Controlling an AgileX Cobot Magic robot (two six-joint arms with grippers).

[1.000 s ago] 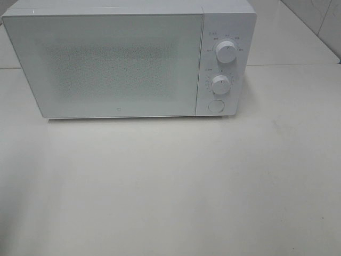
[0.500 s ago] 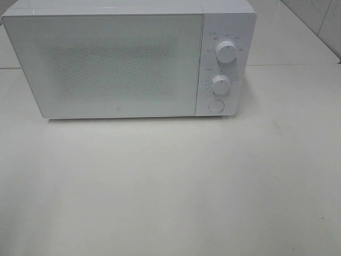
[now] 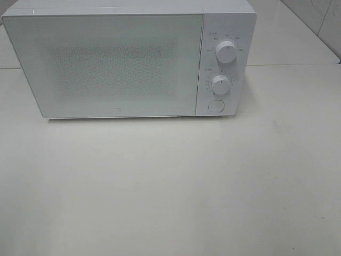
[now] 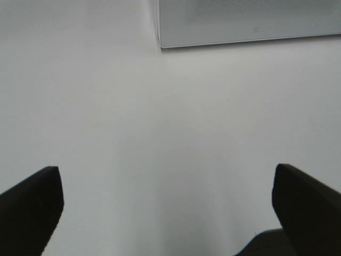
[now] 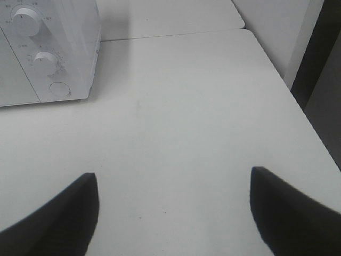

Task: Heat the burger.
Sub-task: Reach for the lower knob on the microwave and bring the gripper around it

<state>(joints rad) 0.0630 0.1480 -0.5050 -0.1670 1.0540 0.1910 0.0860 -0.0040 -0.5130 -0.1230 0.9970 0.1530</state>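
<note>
Microwave (image 3: 228, 21): stands on white table (image 3: 170, 186).
Door (image 3: 112, 66): shut, contents hidden behind it.
Left gripper (image 4: 166, 176): jaws wide, holding nothing.
Right gripper (image 5: 173, 176): jaws wide, holding nothing.

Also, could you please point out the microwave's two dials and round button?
upper dial (image 3: 227, 54), exterior high view, knob centre.
lower dial (image 3: 220, 84), exterior high view, knob centre.
round button (image 3: 215, 105), exterior high view, button centre.

microwave casing (image 3: 229, 18): smooth white, slight sheen
microwave door (image 3: 112, 66): glossy pane, fine speckled dots
knobs (image 3: 226, 53): smooth white plastic
tabletop (image 3: 170, 186): off-white, smooth, matt
left hand (image 4: 166, 168): matt black
right hand (image 5: 173, 173): matt black
</note>
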